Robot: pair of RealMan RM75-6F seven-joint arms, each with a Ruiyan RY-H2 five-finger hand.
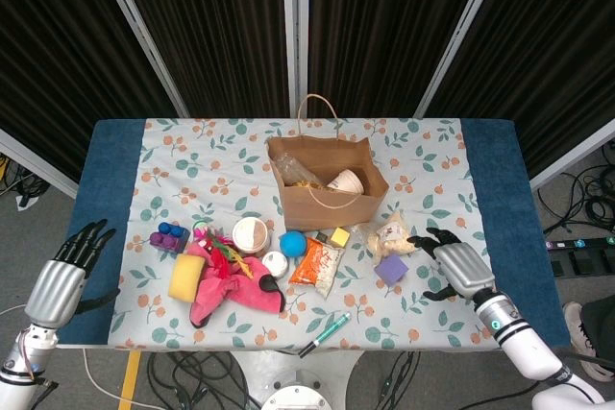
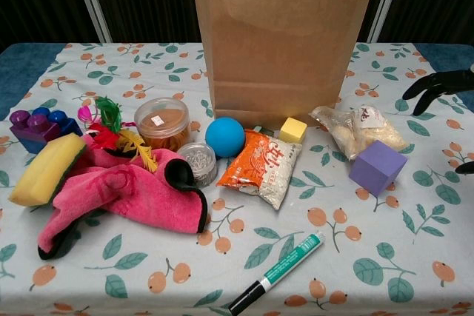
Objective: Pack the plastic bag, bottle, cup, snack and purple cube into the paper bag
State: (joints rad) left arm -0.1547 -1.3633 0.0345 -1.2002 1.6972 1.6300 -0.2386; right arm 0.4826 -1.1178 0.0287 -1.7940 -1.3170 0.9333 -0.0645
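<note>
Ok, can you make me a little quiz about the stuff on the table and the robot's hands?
1. True or false: the purple cube is already inside the paper bag.
2. Which hand is nearest the cube? A) left hand B) right hand
3. Fill in: the cup is inside the ____.

Key:
1. False. It sits on the table beside the snack.
2. B. The right hand is open beside it, fingers spread; the left hand is at the left edge.
3. Paper bag.
</note>
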